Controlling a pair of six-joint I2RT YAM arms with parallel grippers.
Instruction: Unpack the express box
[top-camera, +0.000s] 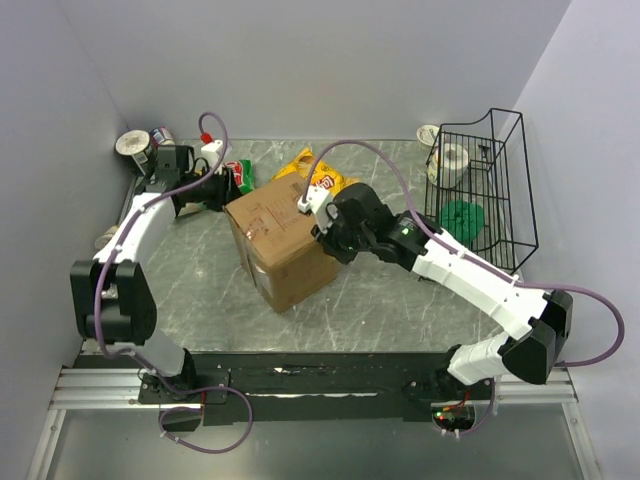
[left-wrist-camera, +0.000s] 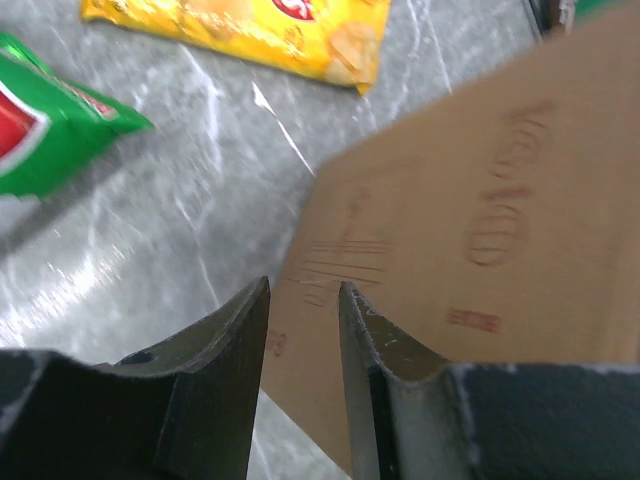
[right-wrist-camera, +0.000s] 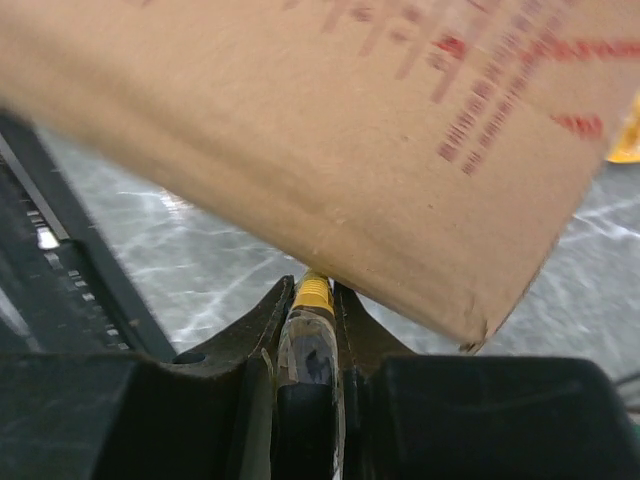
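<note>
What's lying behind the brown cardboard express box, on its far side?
A yellow crisp bag and a green-and-red snack packet lie there. The brown cardboard box hides the yellow bag's near end.

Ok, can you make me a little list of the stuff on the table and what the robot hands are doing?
box: brown cardboard express box, middle of table, flaps look shut
left gripper: open, empty, at the box's edge
right gripper: shut on a yellow-tipped tool beside the box
snacks: yellow chip bag and green snack bag behind the box
basket: black wire basket, far right
</note>
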